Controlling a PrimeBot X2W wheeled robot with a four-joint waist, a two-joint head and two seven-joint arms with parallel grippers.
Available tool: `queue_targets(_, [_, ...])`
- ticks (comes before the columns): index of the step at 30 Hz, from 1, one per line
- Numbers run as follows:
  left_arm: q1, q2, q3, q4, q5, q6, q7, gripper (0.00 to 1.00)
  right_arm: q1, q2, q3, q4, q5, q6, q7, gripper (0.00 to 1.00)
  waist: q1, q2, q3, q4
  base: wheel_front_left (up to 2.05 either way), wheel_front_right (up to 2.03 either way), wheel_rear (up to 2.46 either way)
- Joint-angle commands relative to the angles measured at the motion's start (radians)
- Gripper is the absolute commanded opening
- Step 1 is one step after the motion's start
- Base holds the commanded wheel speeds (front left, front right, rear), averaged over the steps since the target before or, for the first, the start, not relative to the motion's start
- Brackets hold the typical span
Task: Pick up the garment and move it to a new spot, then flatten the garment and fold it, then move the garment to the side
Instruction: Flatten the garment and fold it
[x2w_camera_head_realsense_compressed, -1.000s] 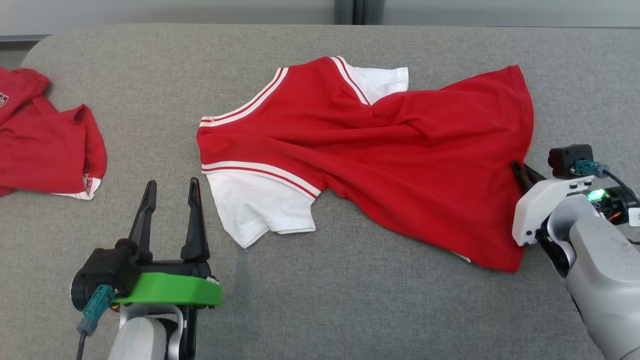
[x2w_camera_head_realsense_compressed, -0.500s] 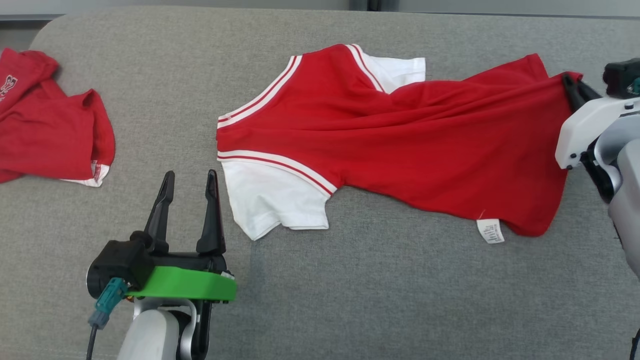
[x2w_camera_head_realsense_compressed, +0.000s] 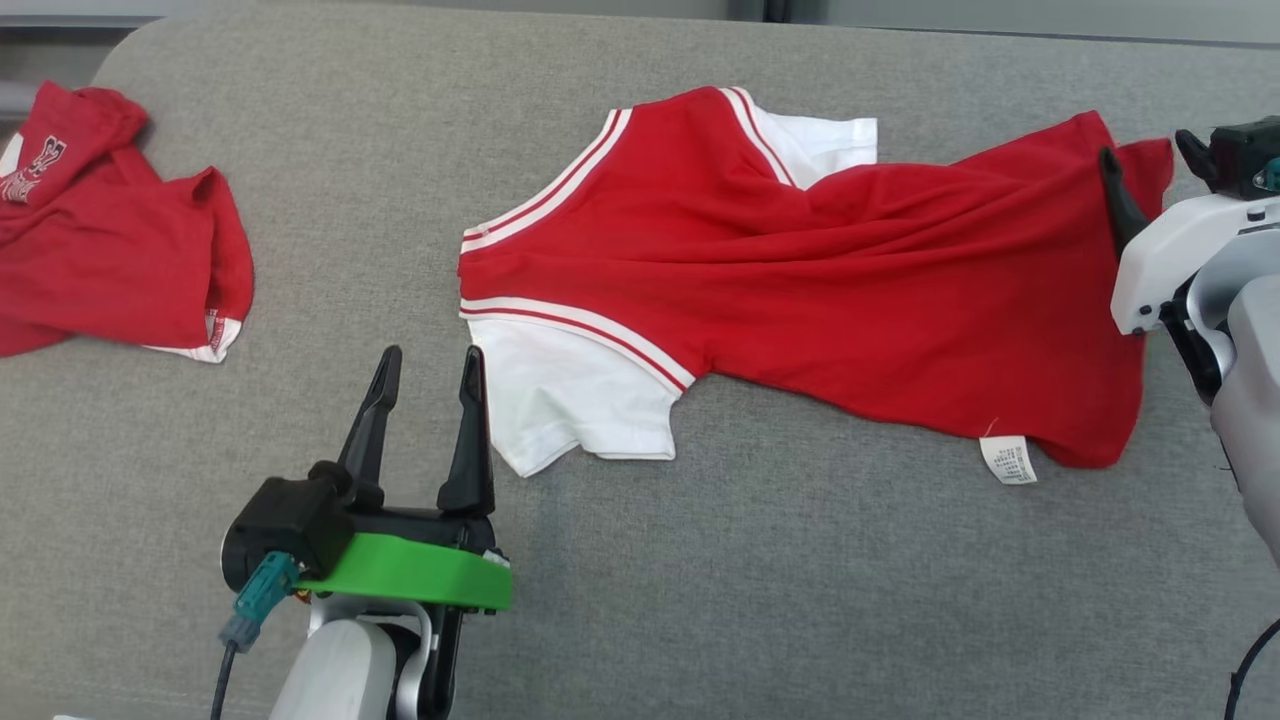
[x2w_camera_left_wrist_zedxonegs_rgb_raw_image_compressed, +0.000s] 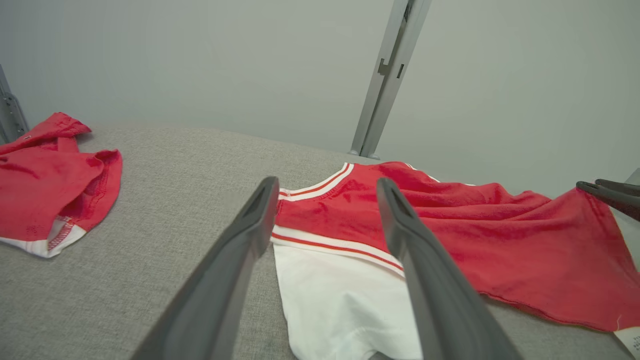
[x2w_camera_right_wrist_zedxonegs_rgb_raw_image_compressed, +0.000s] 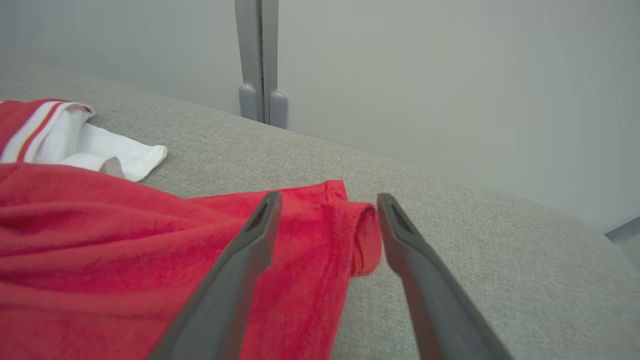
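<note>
Right claw (x2w_camera_head_realsense_compressed: 1146, 150) stands released astride a hem corner of the red T-shirt (x2w_camera_head_realsense_compressed: 850, 300), left claw (x2w_camera_head_realsense_compressed: 431, 356) released too; flattening seems in hand, next smoothing its twisted middle

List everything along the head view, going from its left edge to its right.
Crumpled red garment → left end effector, open → red and white shirt spread on the grey table → right end effector, open at the shirt's hem corner.
</note>
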Motion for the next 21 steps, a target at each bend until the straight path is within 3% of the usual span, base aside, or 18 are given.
queue_targets(1, [0.003,0.001,0.0,0.006,-0.007,0.006,-0.001,1.0,0.016,-0.004,0.001,-0.012,-0.005,-0.001,-0.014,1.0,0.0,0.0,-0.019,-0.024,0.0,0.0,0.0])
queue_targets(5, [0.008,0.001,0.0,0.032,0.002,0.001,-0.001,1.0,0.045,0.007,-0.01,-0.074,-0.002,-0.001,-0.03,1.0,0.0,0.0,-0.046,-0.061,0.0,0.0,0.0])
queue_targets(11, [0.012,0.002,0.014,0.078,0.012,-0.005,-0.001,1.0,0.179,0.047,-0.08,-0.28,0.004,-0.001,-0.031,1.0,0.0,0.0,-0.104,-0.117,0.0,0.0,0.0])
queue_targets(21, [0.078,0.002,0.055,0.149,0.003,0.0,-0.001,1.0,0.467,0.18,-0.199,-0.542,-0.056,-0.001,-0.032,1.0,0.0,0.0,-0.205,-0.18,0.0,0.0,0.0])
